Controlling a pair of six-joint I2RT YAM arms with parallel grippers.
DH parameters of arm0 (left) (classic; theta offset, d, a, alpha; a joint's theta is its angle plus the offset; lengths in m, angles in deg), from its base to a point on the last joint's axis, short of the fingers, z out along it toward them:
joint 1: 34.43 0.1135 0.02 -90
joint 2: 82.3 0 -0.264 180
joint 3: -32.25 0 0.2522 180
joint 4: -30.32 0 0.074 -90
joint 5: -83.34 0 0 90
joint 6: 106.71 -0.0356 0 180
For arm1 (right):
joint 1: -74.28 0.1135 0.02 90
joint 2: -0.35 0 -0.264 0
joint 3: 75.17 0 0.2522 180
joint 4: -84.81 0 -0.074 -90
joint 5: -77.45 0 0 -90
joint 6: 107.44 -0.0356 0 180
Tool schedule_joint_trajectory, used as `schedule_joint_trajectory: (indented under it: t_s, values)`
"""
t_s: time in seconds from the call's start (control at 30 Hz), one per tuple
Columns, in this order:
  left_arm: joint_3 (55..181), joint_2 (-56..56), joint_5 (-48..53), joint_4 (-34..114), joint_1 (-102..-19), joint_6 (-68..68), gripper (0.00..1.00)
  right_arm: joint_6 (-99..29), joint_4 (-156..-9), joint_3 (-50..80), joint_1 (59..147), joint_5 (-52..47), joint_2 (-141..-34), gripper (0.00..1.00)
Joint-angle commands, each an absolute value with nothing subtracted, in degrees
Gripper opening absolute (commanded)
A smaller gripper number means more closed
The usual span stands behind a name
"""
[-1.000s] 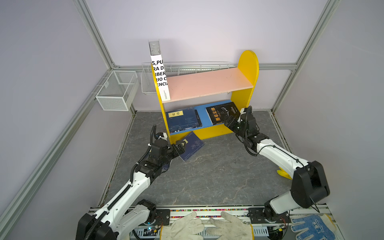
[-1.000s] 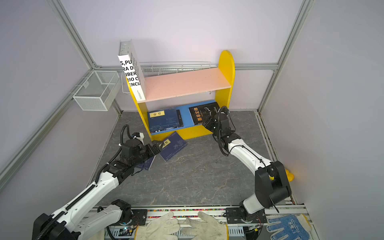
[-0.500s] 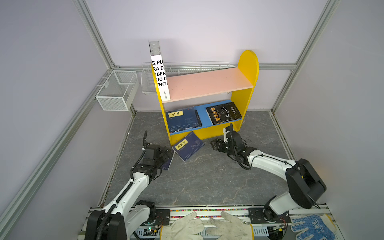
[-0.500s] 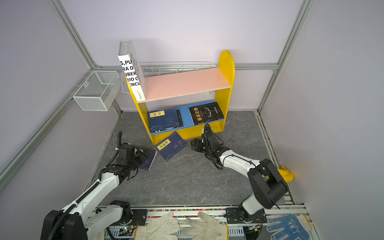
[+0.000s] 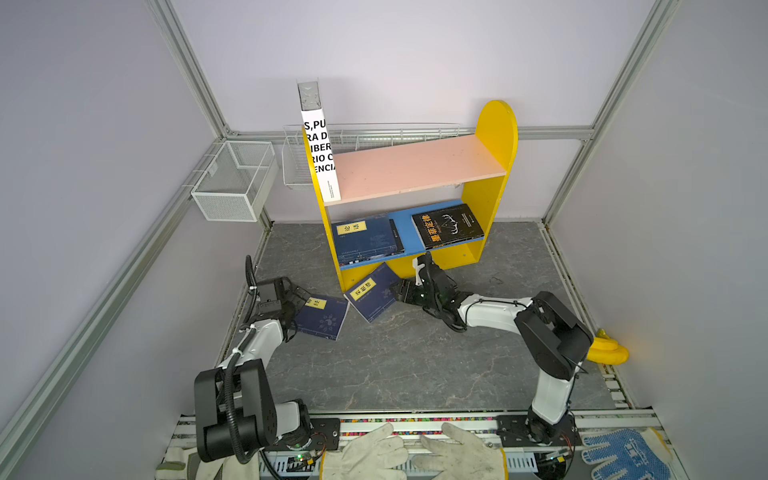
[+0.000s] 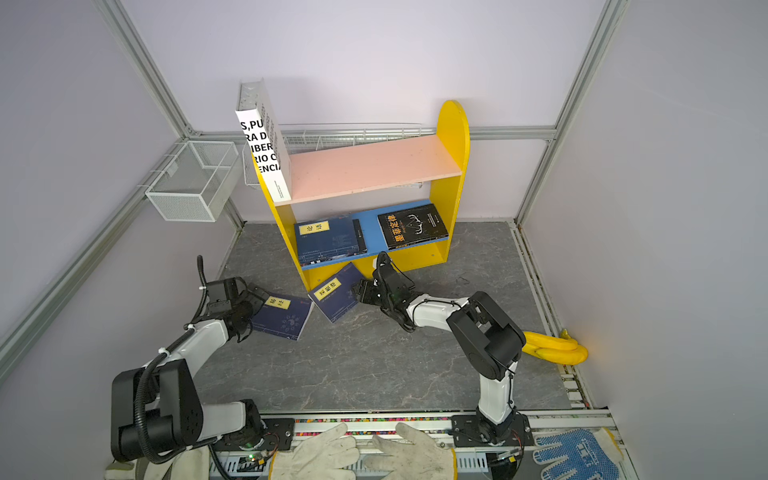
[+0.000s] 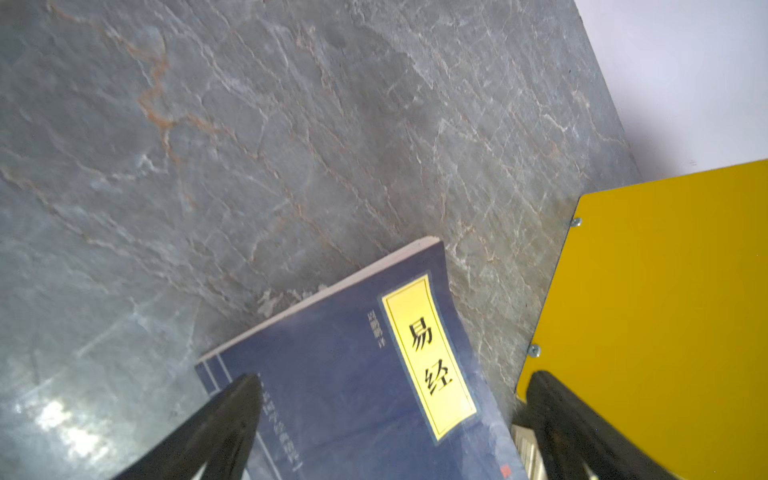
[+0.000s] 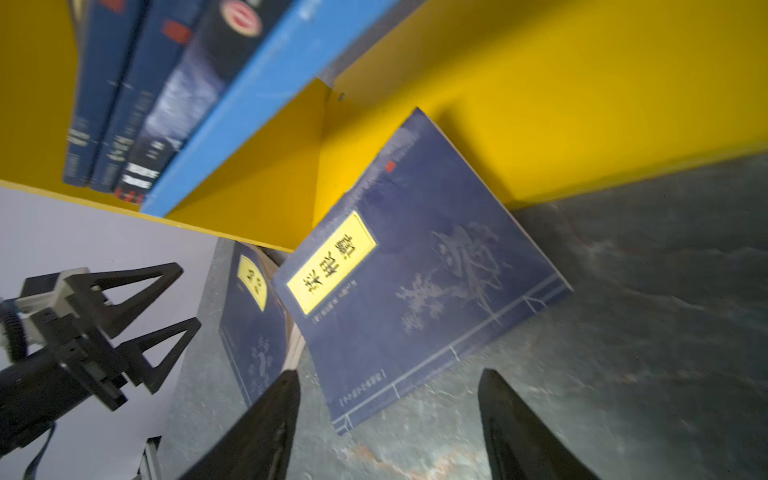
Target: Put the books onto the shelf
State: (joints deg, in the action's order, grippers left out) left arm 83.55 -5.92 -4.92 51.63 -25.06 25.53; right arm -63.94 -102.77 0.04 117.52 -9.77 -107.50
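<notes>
Though empty, right end effector (image 8: 386, 376) beside navy book (image 8: 415, 282)

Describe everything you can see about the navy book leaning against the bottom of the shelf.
The navy book is a thin, closed paperback whose cover shows faint pale drawings, a ruled border and a yellow label in black Chinese characters. It sits tilted, face up, its far edge leaning on the yellow front panel of the shelf and its near edge on the grey floor. The open right claw faces its near corner, not gripping it. Whether it touches the neighbouring navy book is unclear.
</notes>
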Motion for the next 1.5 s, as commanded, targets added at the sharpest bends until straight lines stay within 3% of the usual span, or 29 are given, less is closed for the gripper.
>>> schedule_joint_trajectory:
  t_s: [0.0,0.3,0.77,1.07,1.23,1.47]
  values:
    - [86.61,-3.68,-4.26,51.4,-24.14,20.72,1.0,-63.65,-107.92,3.16,119.27,-8.67,-111.09,0.71]
    - [90.78,6.55,3.96,53.45,-23.03,17.97,0.99,-67.08,-111.5,7.92,120.75,-4.73,-120.42,0.67]
    - [78.72,7.62,20.25,41.36,-26.56,22.92,0.94,-69.54,-99.94,-0.09,117.26,-14.19,-115.1,0.65]
    - [76.23,6.51,19.33,35.27,-44.44,32.07,0.93,-69.04,-96.05,-7.64,110.51,-19.14,-105.34,0.65]
    - [74.18,1.75,16.0,34.87,-45.59,34.61,0.93,-60.81,-93.37,-6.94,110.27,-19.27,-101.67,0.7]
    - [75.42,0.03,14.22,37.11,-45.67,33.78,0.93,-49.22,-96.64,0.49,110.41,-11.41,-107.97,0.7]
